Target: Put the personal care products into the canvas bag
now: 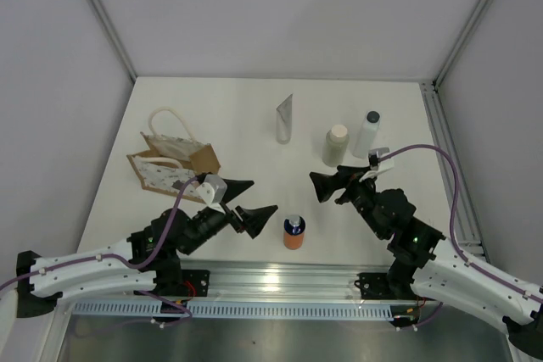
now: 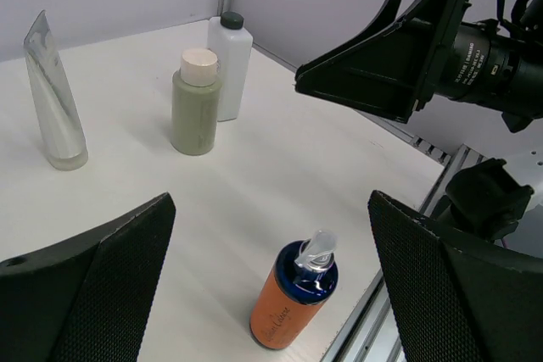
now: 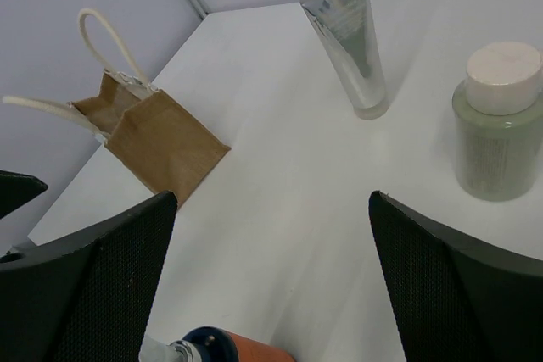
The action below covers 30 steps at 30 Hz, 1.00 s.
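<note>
So far nothing is packed: we see the squeeze tube point(image 1: 284, 119), cream bottle point(image 1: 336, 145), white bottle point(image 1: 366, 134) and orange bottle point(image 1: 293, 232) standing on the table point(image 1: 246, 108), outside the canvas bag point(image 1: 174, 163). Our left gripper point(image 1: 263, 197) and right gripper point(image 1: 316, 188) are spread apart, empty.

White table point(image 1: 246, 103) (grey panel walls point(image 1: 280, 6))

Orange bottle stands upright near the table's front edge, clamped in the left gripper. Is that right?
No. The orange bottle does stand upright near the front edge, but it is free: the left gripper is open and not touching it. The left wrist view shows this best.
</note>
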Tool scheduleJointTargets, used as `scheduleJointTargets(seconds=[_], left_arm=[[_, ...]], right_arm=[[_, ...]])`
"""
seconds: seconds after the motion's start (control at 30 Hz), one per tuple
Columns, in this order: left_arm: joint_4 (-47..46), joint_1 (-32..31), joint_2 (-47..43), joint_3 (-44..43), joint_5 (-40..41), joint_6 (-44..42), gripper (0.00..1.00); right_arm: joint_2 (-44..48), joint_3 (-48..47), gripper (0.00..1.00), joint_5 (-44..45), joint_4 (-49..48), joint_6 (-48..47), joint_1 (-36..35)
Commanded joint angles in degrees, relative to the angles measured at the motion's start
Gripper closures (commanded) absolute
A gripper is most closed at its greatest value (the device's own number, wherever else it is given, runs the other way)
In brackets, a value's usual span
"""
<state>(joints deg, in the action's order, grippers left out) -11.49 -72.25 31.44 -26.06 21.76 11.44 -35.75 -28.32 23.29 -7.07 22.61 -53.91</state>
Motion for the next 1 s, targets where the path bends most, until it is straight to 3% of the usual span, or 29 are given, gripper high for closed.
scheduleJointTargets(seconds=[0.0, 0.43, 0.97], left_arm=[[-2.3, -0.2, -0.1, -2.1, -0.9, -0.4, 0.01], [-2.6, -0.2, 1.3, -2.5, -2.3, -0.9, 0.01], [3.7, -0.2, 13.5, -9.7, -8.8, -0.9, 0.01]], right_arm=[[0.2, -2.8, 0.01, 2.2, -1.3, 1.5, -0.3], [1.6, -2.5, 0.01, 3.9, -0.6, 1.4, -0.2], [2.4, -2.7, 0.0, 7.3, 1.6, -0.3, -0.1]])
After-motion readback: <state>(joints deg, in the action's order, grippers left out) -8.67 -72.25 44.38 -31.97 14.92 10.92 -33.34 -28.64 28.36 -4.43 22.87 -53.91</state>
